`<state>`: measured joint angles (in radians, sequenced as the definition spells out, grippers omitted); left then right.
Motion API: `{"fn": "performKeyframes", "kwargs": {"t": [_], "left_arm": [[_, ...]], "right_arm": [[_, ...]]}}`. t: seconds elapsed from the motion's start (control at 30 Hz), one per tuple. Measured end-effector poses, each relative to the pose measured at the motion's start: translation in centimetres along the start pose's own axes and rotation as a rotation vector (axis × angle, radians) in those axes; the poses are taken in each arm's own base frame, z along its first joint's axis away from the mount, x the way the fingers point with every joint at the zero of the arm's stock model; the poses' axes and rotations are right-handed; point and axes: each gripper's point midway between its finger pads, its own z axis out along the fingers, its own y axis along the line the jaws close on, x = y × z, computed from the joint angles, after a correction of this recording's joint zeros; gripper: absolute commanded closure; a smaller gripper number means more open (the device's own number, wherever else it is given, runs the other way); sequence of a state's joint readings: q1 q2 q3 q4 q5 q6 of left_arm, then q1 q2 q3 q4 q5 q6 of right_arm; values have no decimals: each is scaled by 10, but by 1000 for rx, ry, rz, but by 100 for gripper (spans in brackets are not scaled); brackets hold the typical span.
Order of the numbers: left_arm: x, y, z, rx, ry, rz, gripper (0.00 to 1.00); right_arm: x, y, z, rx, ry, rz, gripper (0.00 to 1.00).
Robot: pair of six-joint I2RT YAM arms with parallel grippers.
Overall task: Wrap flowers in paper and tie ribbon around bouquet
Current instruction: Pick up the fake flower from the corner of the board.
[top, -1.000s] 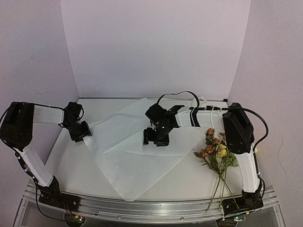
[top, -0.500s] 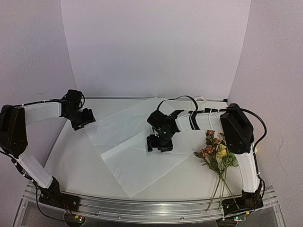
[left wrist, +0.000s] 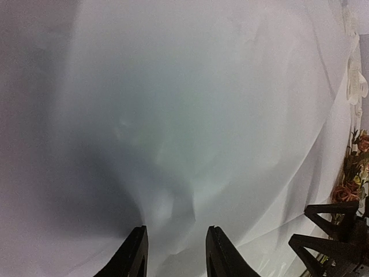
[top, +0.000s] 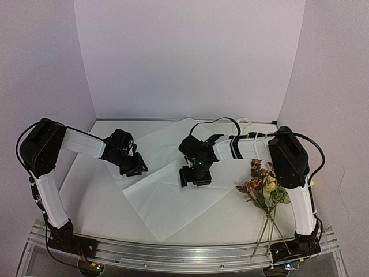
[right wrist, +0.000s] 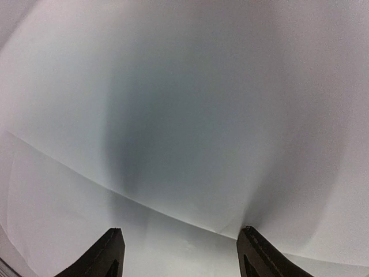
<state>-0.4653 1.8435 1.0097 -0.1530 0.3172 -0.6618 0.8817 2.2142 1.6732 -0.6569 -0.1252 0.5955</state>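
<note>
Two claws, both empty, low over the paper (top: pixel 167 208) mid-table: left gripper (top: pixel 137 169) partly open, right gripper (top: pixel 195 180) spread wide. Off to the right, the flowers (top: pixel 262 183), untouched. Probably light, thin, floppy, easily creased; best pinched at a corner or raised fold.

No writing, label, brand, number or sign could be read in any view; the paper (top: pixel 167 202) was plain white, with nothing legible printed on its surface.
</note>
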Motion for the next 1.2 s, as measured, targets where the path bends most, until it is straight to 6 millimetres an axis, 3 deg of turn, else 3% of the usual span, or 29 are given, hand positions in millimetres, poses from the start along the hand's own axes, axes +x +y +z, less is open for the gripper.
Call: {"fn": "performKeyframes", "kwargs": {"t": [0.13, 0.5, 0.67, 0.97, 1.2], "left_arm": [[7, 14, -3, -39, -20, -49, 65], [35, 51, -34, -134, -91, -155, 65], [35, 52, -36, -153, -84, -152, 66], [16, 44, -22, -170, -64, -90, 68], [15, 42, -22, -166, -57, -69, 61]], "right_arm": [[1, -1, -3, 10, 10, -11, 31], [8, -7, -1, 31, 31, -5, 30], [6, -11, 0, 42, 23, 11, 33], [-11, -38, -2, 58, 6, 97, 33], [-9, -48, -9, 102, 13, 109, 23]]}}
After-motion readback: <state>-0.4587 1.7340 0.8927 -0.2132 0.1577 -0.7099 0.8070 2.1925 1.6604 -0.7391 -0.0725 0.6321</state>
